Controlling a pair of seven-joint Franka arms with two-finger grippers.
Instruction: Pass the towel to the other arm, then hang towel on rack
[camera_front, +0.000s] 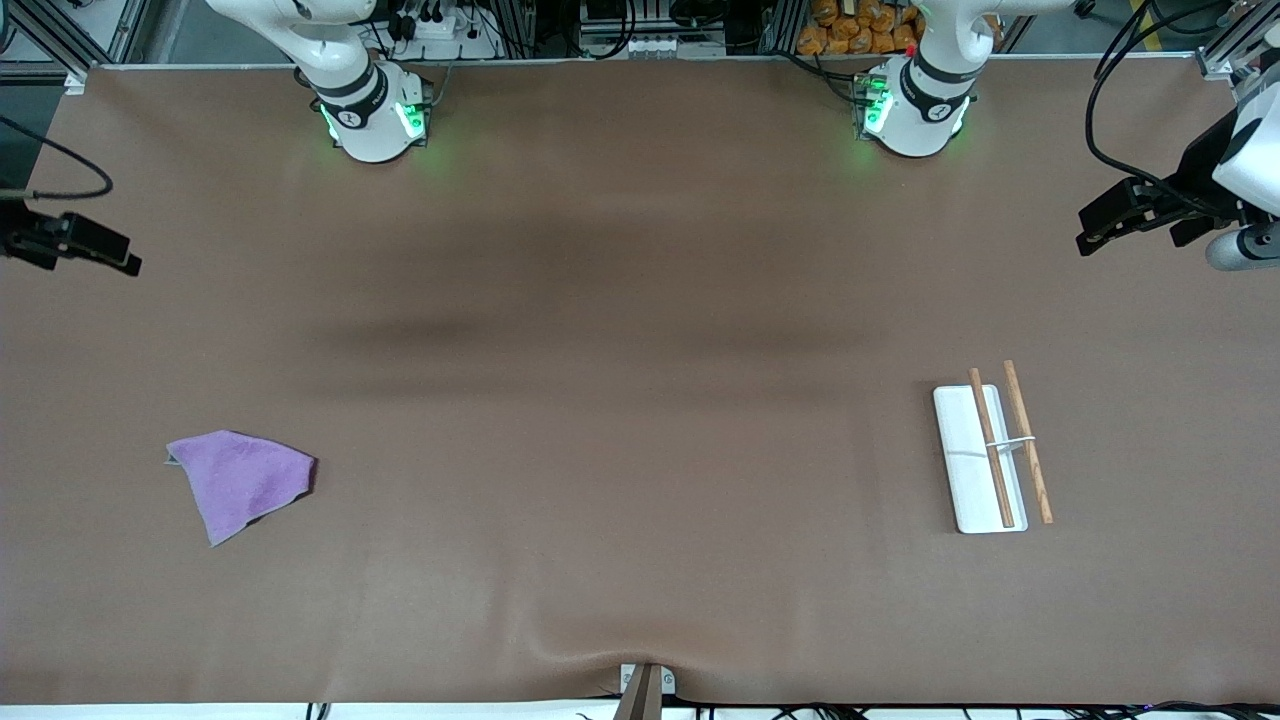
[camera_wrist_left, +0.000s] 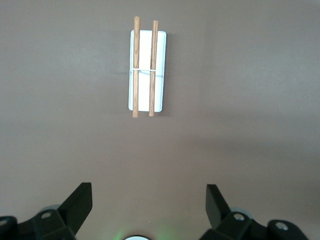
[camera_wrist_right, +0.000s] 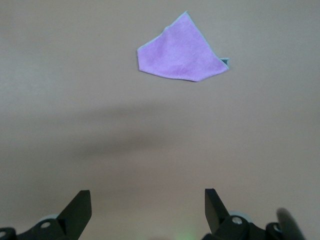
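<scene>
Purple towel (camera_front: 243, 482) is lying folded over toward the right arm's end; rack (camera_front: 990, 456) is sitting well apart toward the left arm's end. Right gripper (camera_wrist_right: 147, 210) and left gripper (camera_wrist_left: 149, 207) are hovering released, empty. Risk: pinching one loose layer, towel probably slipping during handover.

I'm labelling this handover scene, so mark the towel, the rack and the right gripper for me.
towel (camera_front: 243, 480): front view, middle of the purple cloth.
rack (camera_front: 968, 470): front view, bare part of its white base plate.
right gripper (camera_wrist_right: 148, 210): right wrist view, midway between its open fingertips.
</scene>
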